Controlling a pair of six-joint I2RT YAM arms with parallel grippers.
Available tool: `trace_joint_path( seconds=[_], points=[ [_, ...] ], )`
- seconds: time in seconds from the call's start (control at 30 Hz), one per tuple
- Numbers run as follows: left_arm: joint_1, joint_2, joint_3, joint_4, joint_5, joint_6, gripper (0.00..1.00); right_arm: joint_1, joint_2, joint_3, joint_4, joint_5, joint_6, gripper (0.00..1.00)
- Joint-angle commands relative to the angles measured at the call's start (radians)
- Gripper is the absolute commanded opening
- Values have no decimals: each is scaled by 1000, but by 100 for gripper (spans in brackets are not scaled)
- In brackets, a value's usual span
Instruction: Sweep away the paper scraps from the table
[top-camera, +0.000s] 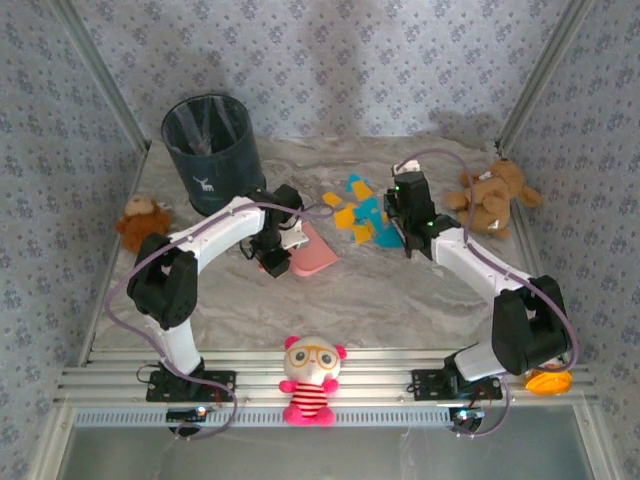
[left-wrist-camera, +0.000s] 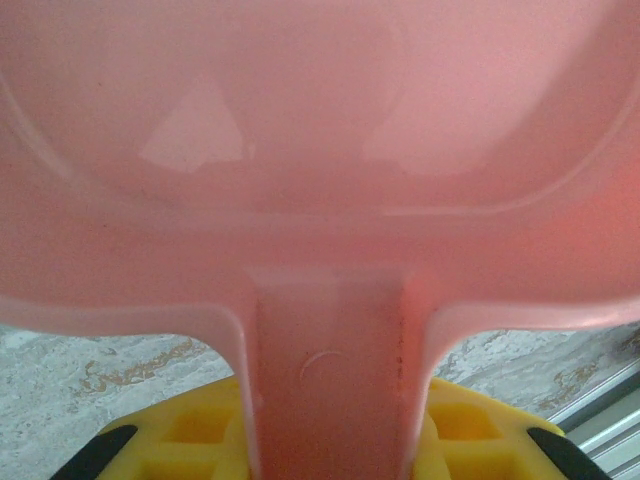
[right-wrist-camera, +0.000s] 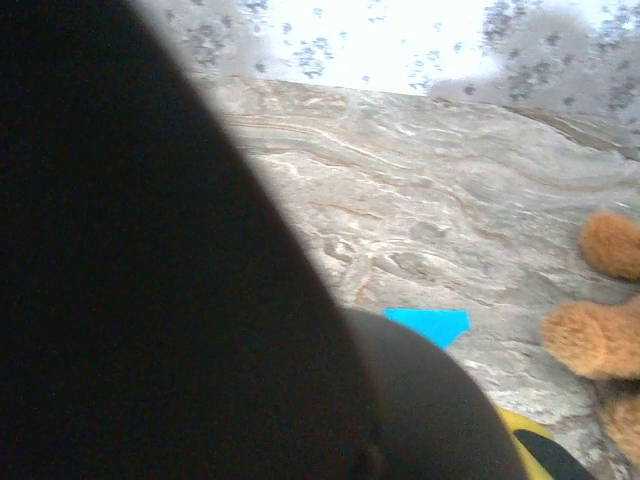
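Two tools flank the paper scraps mid table: left tool clamps a pink dustpan to catch them; right tool grip unclear.

Paper scraps near pink dustpan

High rear view down onto table, left wrist tight against dustpan, right wrist low over same table
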Motion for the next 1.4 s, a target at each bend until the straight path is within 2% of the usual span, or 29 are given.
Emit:
trace_joint_path(
  seconds=[0.0,0.3,0.6,0.87,0.97,1.13,1.37],
  points=[
    [4,20,-3,-16,-10,27,0,27,-8,-9,-97,-128,0,0],
    [-6,13,-34,-16,4,63,0,39,-98,-19,-81,-136,33,0],
    [-19,31,-30,-37,14,80,0,40,-138,-52,-79,159,143,0],
    [-39,98,-2,-51,15,71,0,41,-73,-37,-17,234,150,0],
    [-40,105,2,-58,3,67,0,41,-33,-17,5,216,131,0],
    [-40,101,14,-55,11,59,0,67,16,-3,27,116,104,0],
    [-38,118,40,-59,8,44,0,104,28,-4,7,18,92,0]
  ],
)
